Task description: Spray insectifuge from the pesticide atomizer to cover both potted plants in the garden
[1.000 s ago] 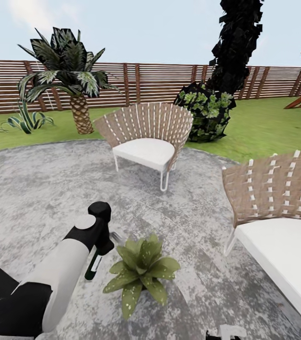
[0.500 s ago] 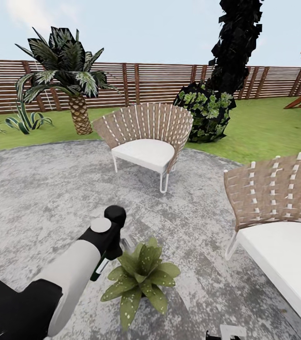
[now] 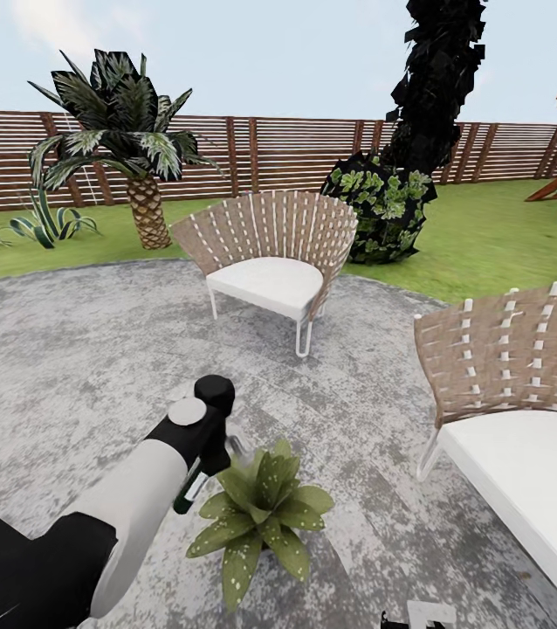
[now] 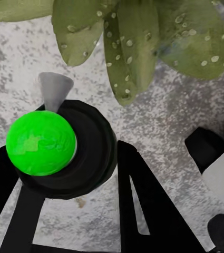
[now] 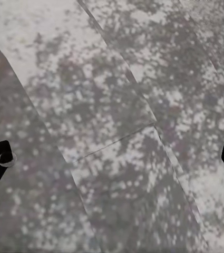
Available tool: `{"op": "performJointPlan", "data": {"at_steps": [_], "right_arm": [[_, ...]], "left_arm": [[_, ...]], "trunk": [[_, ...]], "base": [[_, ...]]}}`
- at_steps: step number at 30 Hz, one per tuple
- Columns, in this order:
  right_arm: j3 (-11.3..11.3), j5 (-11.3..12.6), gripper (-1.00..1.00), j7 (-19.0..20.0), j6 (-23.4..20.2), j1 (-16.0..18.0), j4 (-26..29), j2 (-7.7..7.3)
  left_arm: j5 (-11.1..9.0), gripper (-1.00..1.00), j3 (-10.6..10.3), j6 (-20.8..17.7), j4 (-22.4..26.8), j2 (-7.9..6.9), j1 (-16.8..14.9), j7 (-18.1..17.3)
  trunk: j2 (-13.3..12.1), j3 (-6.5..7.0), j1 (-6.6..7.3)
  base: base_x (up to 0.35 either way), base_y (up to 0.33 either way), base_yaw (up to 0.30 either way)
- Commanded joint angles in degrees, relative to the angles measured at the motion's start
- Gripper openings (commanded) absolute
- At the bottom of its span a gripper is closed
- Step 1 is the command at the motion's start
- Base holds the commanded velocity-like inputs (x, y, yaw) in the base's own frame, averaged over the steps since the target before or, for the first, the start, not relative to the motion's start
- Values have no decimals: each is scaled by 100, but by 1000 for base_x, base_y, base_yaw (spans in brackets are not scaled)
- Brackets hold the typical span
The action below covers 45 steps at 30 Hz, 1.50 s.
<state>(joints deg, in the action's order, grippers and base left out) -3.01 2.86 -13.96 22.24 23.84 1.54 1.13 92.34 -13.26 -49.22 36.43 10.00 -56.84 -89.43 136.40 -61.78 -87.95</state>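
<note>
My left gripper point(image 3: 209, 467) is shut on the pesticide atomizer point(image 3: 189, 487), whose dark bottle hangs below my wrist just left of a potted plant point(image 3: 261, 511) on the speckled patio. From the left wrist camera the atomizer point(image 4: 64, 153) is a dark round body with a bright green top. Its grey nozzle cone point(image 4: 54, 90) points at the leaves point(image 4: 138, 47), which carry pale droplets. My black fingers point(image 4: 143, 211) flank the bottle. The second potted plant is out of view. My right gripper point(image 5: 112, 158) hangs open over bare patio, and its tip point(image 3: 418, 614) shows at the bottom edge.
A woven chair point(image 3: 270, 258) stands behind the plant and a woven sofa point(image 3: 514, 411) sits to the right. Beyond the patio point(image 3: 69, 349) are a palm point(image 3: 126, 140), a dark bush point(image 3: 388, 205), lawn and the slat fence point(image 3: 270, 153).
My left arm has moved right and forward with the atomizer, closer to the plant. It has held nearly still over the last half second. The view shifted slightly.
</note>
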Motion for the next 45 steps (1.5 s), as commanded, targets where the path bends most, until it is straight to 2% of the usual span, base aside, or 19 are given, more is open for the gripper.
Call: {"op": "performJointPlan", "data": {"at_steps": [1,4,7,18,35,39,42,45], "right_arm": [[-33,30,100,-19,17,3,-4,1],[-33,28,100,-19,17,-1,-4,1],[-33,30,100,-19,17,-1,-4,1],[-33,26,100,-19,17,0,-4,1],[-33,27,100,-19,17,2,-4,1],[-33,29,100,-19,17,-1,-4,1],[-33,27,100,-19,17,2,-4,9],[-33,23,100,-19,17,2,-4,9]], "left_arm": [[-1,-100,-7,-77,4,0,-3,-57],[-235,-100,-2,-116,-9,0,44,-57],[-312,-100,-1,-122,-55,0,90,-57],[-275,-100,-12,-107,-101,0,103,-57],[-257,-100,-8,-114,-83,-5,103,-57],[-292,-100,7,-96,-88,-128,225,-57],[-320,-100,23,-59,-51,-201,519,-57],[-402,-100,46,-39,-27,-404,730,-57]], "trunk": [[2,-5,1],[2,-5,1],[2,-5,1],[2,-5,1],[2,-5,1],[2,-5,1],[2,-5,1],[2,-5,1]], "base": [[0,0,0],[0,0,0],[0,0,0],[-18,0,0],[-324,-11,0],[-337,-96,0],[-337,-91,0],[-337,-51,0]]}}
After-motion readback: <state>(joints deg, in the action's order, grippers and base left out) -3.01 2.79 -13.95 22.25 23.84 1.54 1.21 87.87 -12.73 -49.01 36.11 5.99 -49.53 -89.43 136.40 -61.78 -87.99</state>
